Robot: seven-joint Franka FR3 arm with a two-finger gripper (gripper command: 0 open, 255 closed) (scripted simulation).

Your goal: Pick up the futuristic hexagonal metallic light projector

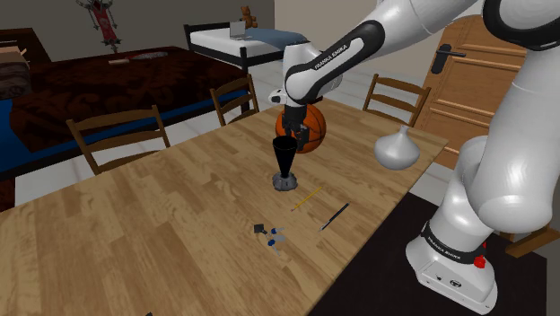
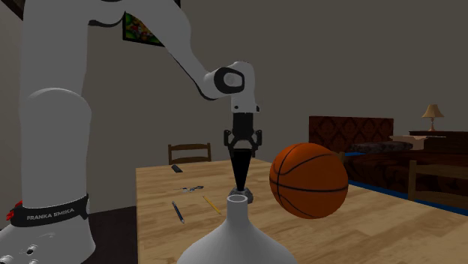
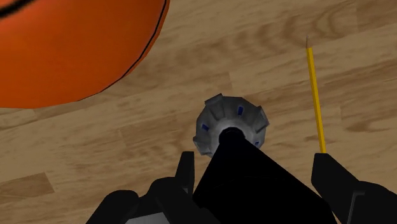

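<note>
Your arm reaches over the table with the gripper [image 2: 243,148] pointing straight down. Its fingers stand apart, straddling the black cone top of the light projector [image 3: 219,118] directly beneath, clamping nothing. A basketball [image 3: 70,44] sits just beside it.

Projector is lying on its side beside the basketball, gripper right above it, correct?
Not lying: the projector stands upright on its grey base, as the shoulder view shows. It is beside the basketball, gripper right above it.
</note>
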